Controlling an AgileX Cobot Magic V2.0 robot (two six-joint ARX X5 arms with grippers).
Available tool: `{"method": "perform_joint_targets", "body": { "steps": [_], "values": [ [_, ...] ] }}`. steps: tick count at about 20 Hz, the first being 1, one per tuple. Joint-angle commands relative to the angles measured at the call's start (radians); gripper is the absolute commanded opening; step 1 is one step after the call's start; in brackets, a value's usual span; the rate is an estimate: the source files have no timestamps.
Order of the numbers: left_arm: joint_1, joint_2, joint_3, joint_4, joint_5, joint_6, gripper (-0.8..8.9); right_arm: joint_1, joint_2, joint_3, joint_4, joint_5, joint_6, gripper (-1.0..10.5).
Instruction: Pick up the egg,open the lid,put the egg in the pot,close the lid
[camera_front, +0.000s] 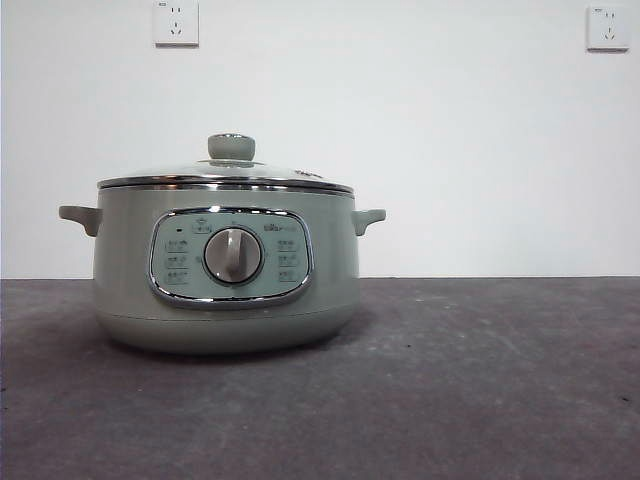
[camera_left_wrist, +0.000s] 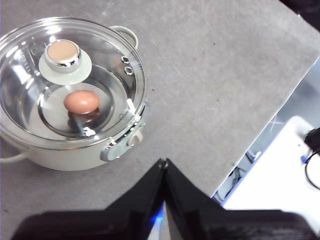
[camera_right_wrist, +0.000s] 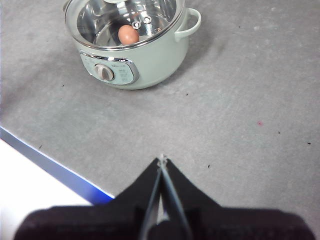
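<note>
You have the table (camera_front: 480, 390), grey and mottled, running across the whole front view under a white wall (camera_front: 420, 130) with two sockets (camera_front: 176, 22) high up.

On the table stands the pot (camera_front: 226, 270), sage green, upright, left of centre in the front view. Its control panel (camera_front: 231, 256) faces that camera, with the silver dial (camera_front: 233, 255) in the middle of the chrome frame. A small handle (camera_front: 368, 218) sticks out on each side.

The lid (camera_left_wrist: 72, 82) sits on the pot, its chrome rim seated all round the pot's edge. It is clear glass, so you can see through it from both wrist views. Its knob (camera_left_wrist: 64, 57) is green with a silvery top and stands at the lid's centre.

The left gripper (camera_left_wrist: 163, 167) hangs over bare table just beside the pot, its two black jaws pressed together at the tips and holding nothing. The right gripper (camera_right_wrist: 161, 162) is well apart from the pot, over bare table near the table's edge, its jaws likewise closed on nothing. Neither arm shows in the front view.

The egg (camera_left_wrist: 81, 101), brown-orange, lies inside the pot on the shiny metal bottom, under the closed lid.
</note>
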Motion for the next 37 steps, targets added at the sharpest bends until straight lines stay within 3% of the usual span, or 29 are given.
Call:
{"method": "perform_joint_targets", "body": {
  "steps": [1,4,7,13,15,22,25,32,37],
  "values": [
    [0.003,-0.008,-0.009,0.071,-0.002,0.072,-0.04,0.001,-0.001,-0.007,0.004,0.005,0.01,0.0],
    [0.055,-0.074,-0.011,0.275,0.002,0.201,-0.04,0.001,-0.001,-0.007,0.003,0.005,0.01,0.0],
    [0.149,-0.18,-0.071,0.476,0.011,0.214,-0.04,0.001,-0.001,-0.007,0.004,0.005,0.01,0.0],
    [0.349,-0.488,-0.541,0.848,0.0,0.204,-0.04,0.001,-0.001,-0.007,0.004,0.005,0.01,0.0],
    [0.393,-0.584,-0.729,0.93,0.001,0.162,-0.04,0.001,-0.001,-0.007,0.004,0.005,0.01,0.0],
    [0.45,-0.842,-1.208,1.051,-0.004,0.024,-0.04,0.001,-0.001,-0.007,0.004,0.005,0.01,0.0],
    [0.45,-0.914,-1.312,1.051,-0.077,-0.011,-0.04,0.001,-0.001,-0.007,0.004,0.005,0.01,0.0],
    [0.45,-1.093,-1.521,1.078,-0.09,-0.095,-0.04,0.001,-0.001,-0.007,0.004,0.005,0.01,0.0],
    [0.45,-1.092,-1.574,1.111,-0.113,-0.17,-0.03,0.001,-0.001,-0.007,0.004,0.005,0.01,0.0]
  ]
}}
